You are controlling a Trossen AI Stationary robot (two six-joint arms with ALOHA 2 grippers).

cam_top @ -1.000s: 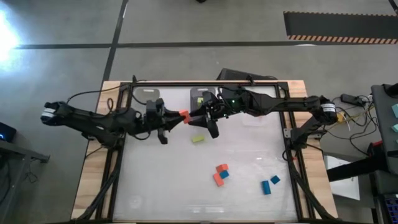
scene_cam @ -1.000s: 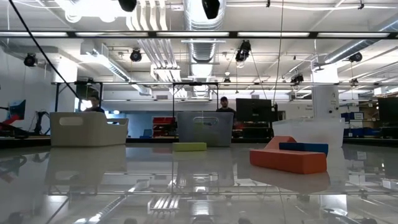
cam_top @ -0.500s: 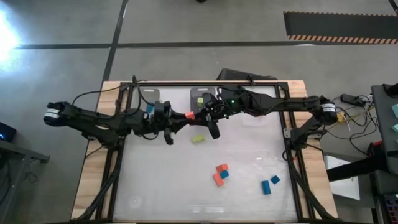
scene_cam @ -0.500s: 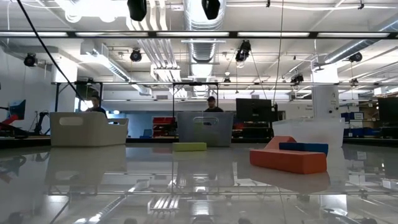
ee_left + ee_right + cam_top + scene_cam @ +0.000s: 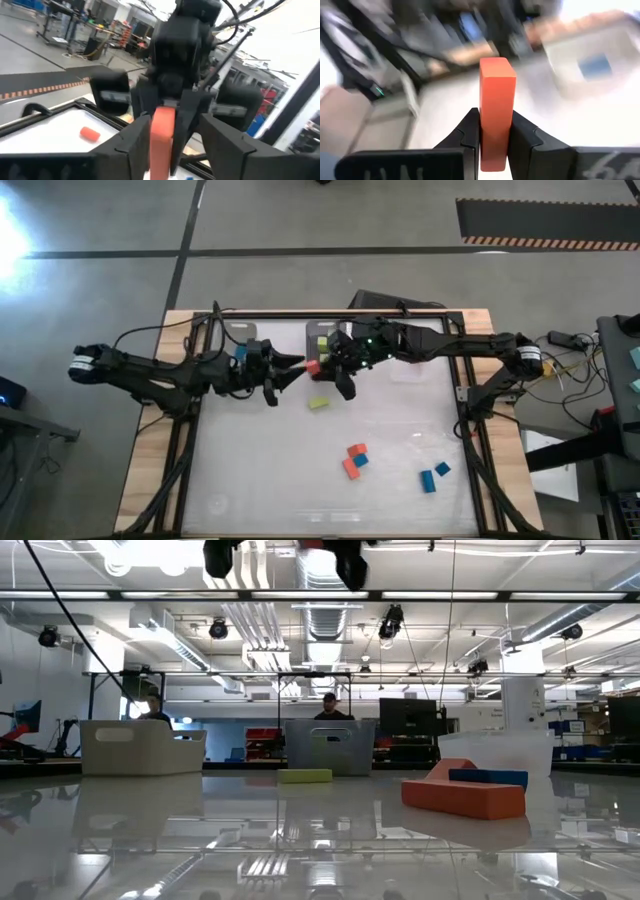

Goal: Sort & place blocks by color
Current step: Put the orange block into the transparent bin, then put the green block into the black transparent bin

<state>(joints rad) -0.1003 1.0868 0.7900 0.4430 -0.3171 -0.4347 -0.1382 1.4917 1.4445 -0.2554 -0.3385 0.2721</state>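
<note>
A second ago the orange block (image 5: 313, 366) hung between both grippers; now only the right gripper (image 5: 322, 368) has it, its fingers clamped on the block's sides in the right wrist view (image 5: 496, 120), and it has drawn slightly toward the right. The left gripper (image 5: 290, 366) has let go and pulled back a little, its fingers (image 5: 125, 145) spread apart, with the block just beyond them in the left wrist view (image 5: 161, 135). Both grippers hang above the table's (image 5: 400, 490) far middle. Three bins stand along the far edge: the left bin (image 5: 240, 335), the middle bin (image 5: 322, 336) with a green block (image 5: 323, 340) inside, and the right bin (image 5: 415, 360), whose contents I cannot tell. On the table lie a green block (image 5: 318, 403), an orange and blue cluster (image 5: 354, 460) near the middle, and two blue blocks (image 5: 434, 475) toward the right.
</note>
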